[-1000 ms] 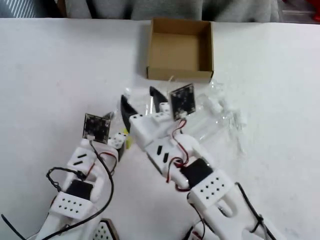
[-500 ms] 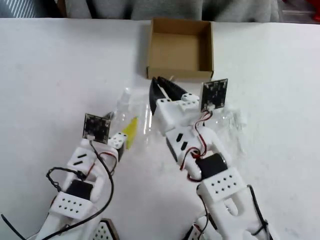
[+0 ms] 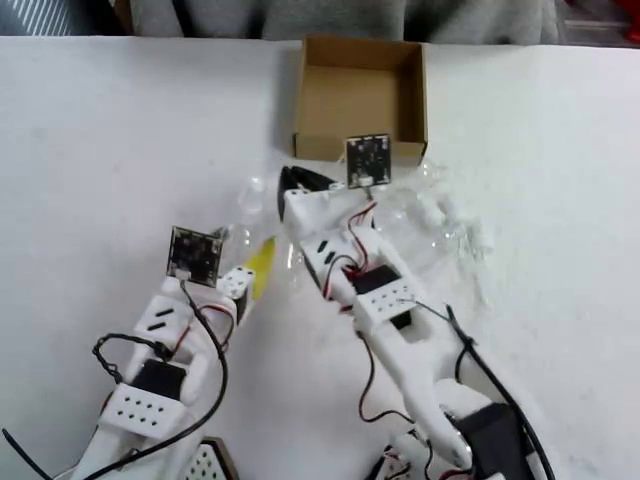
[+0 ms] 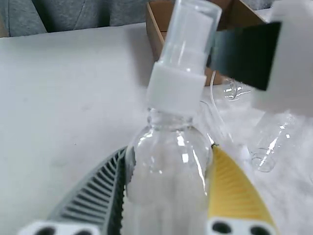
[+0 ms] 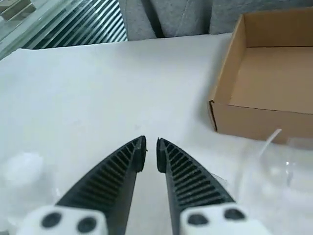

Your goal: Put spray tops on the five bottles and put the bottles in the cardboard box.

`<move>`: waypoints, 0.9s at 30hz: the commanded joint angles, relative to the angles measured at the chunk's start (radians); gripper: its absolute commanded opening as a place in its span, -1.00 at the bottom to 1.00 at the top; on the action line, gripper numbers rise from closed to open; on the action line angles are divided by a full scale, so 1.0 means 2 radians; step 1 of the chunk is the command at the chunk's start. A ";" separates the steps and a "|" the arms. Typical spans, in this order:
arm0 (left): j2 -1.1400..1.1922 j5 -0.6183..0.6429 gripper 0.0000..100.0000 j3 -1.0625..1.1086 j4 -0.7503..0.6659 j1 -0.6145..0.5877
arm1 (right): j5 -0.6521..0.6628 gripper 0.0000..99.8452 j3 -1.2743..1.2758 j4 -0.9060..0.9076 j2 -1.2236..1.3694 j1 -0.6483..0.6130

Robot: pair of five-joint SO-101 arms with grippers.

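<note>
My left gripper is shut on a clear bottle that carries a white spray top; its grey and yellow fingers clasp the bottle's shoulder. From above, that bottle points away from the left gripper toward the cardboard box. My right gripper is shut with nothing between its black fingers. It hovers just beside the bottle's top, in front of the open, empty cardboard box.
Several clear bottles and loose spray parts lie in a heap right of the right arm, in front of the box. One open-necked bottle lies beyond the held one. White tabletop stretches to the left.
The right gripper, open by the bottle's top a second ago, has shut, lifted toward the box, then swung back left. The left arm has kept still with the bottle.
</note>
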 commanded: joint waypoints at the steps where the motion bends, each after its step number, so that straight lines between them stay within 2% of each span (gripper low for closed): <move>1: -0.014 -0.003 -0.90 -0.001 0.002 0.001 | 0.008 -0.97 -0.025 -0.034 0.007 -0.026; 12: -0.014 -0.003 -0.90 -0.001 0.003 0.010 | 0.008 -0.97 -0.013 -0.036 0.006 -0.043; 17: -0.014 -0.003 -0.90 -0.001 0.003 0.008 | 0.010 -0.97 0.018 -0.035 -0.044 -0.054; 23: -0.014 -0.003 -0.90 -0.001 0.002 0.007 | 0.012 -0.97 0.056 -0.033 -0.099 -0.047; 27: -0.014 -0.003 -0.90 -0.001 0.000 0.007 | 0.043 -0.97 0.054 -0.013 -0.104 -0.007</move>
